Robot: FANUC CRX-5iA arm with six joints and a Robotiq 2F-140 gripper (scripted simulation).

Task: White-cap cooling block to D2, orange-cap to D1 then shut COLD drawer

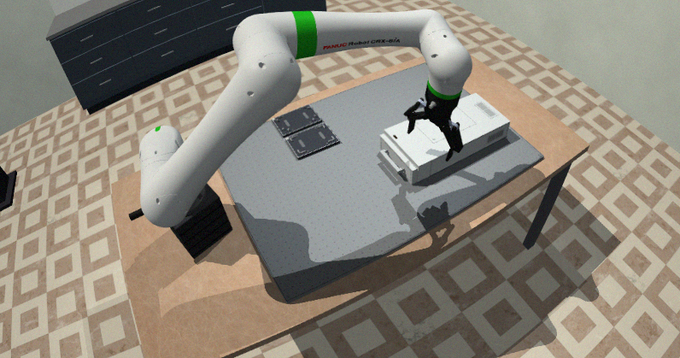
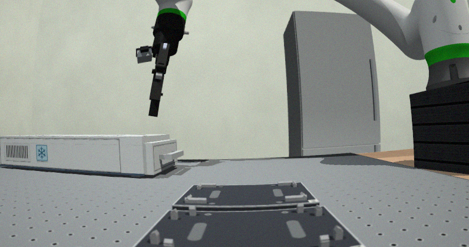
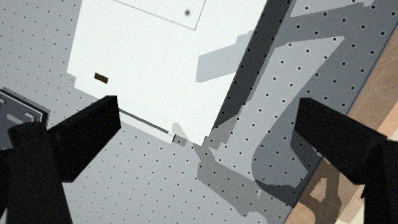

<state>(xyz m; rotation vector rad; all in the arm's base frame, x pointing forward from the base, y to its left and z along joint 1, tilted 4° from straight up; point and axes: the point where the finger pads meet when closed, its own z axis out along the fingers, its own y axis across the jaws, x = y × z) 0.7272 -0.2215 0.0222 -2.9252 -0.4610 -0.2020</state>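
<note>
From my end of the link, I judge the step in hand to be opening the drawer (image 1: pixel 398 154) (image 2: pixel 157 158) of the long white box-shaped cooler (image 1: pixel 480 117) (image 2: pixel 82 153) (image 3: pixel 165 55). It looks shut, and the small rectangular lamp (image 1: pixel 395 137) (image 3: pixel 101 78) on the lid is dark (which agrees). Neither cooling block shows; I take both to be inside, caps and all, so I can't say yet which sits where.

To do this well, I'd bring the fingers down in front of the drawer, line them up with the pale bar handle (image 1: pixel 392 161) (image 2: pixel 171 155), and close squarely across it. Then I'd draw straight out along the drawer's own line, slowly, because the tubes are loose and a jerk or a skewed pull could tip them or bind the slides. I'd want it fully out before reaching for a block.

The black two-finger pincer (image 1: pixel 430 144) (image 2: pixel 153 115) (image 3: pixel 208 113) hangs above the cooler, its fingers spread to their widest. It is released: nothing between the fingers, and it touches nothing. That spread will need narrowing near the handle, lest a fingertip catch the housing.

Both dark locator plates, D1 (image 1: pixel 312 140) (image 2: pixel 245 194) nearer the cooler and D2 (image 1: pixel 297 120) (image 2: pixel 245 229) beyond, await their blocks.
</note>
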